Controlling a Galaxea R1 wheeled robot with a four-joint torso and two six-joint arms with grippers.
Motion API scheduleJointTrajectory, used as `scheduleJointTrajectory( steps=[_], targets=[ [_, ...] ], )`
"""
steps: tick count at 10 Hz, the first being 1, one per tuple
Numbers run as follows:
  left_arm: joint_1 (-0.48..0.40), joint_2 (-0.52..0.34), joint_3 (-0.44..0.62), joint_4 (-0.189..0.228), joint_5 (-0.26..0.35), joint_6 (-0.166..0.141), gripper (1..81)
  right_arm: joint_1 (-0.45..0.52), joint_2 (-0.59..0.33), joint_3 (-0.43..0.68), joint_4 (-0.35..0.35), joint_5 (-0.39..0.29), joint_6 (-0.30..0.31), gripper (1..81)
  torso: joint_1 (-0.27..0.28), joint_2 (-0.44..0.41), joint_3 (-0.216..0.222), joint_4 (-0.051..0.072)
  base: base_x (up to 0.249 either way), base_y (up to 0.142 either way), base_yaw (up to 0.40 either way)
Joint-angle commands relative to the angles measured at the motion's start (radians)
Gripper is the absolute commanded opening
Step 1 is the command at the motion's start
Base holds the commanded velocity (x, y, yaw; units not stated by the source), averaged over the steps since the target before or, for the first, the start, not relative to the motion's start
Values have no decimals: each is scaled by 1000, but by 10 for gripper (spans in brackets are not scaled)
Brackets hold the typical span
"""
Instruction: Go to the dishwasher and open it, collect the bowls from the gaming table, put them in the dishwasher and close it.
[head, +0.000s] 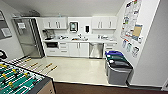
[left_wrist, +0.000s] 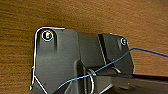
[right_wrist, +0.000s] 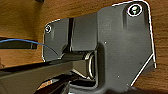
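The dishwasher (head: 96, 50) has a brushed steel front and is set under the white counter (head: 80, 40) at the far side of the kitchenette. Its door is closed. It stands several steps ahead of me across a pale floor (head: 75, 68). The bowls are out of view. In both wrist views the robot's dark plate hangs over a brown wood-grain surface (left_wrist: 100, 15) (right_wrist: 20, 22), and a thin blue cable (left_wrist: 140, 50) crosses in front of it.
A green-field foosball table (head: 17, 80) with rods fills the near left corner. Waste bins (head: 117, 67) stand against the right wall, close to the dishwasher. White cabinets (head: 75, 48) line the back wall. A steel refrigerator (head: 27, 37) is at the left.
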Motion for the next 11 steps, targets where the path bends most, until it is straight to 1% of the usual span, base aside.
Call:
scheduleJointTrajectory(
  steps=[1,6,10,11],
  targets=[
    [-46,-16,13,-2,47,-1,811,48,-17,10,-7,-54,-2,811,0,0,0,0,277,0,0],
    [-46,-18,10,-3,46,-1,811,49,-8,14,-12,-54,-2,811,0,0,0,0,277,0,0],
    [-46,-9,-34,-43,43,-1,811,49,-17,10,-10,-54,-2,811,0,0,0,0,277,0,0],
    [-46,-7,-54,-49,32,-1,811,49,-22,7,-6,-54,-2,811,0,0,0,0,277,0,0]
  ],
)
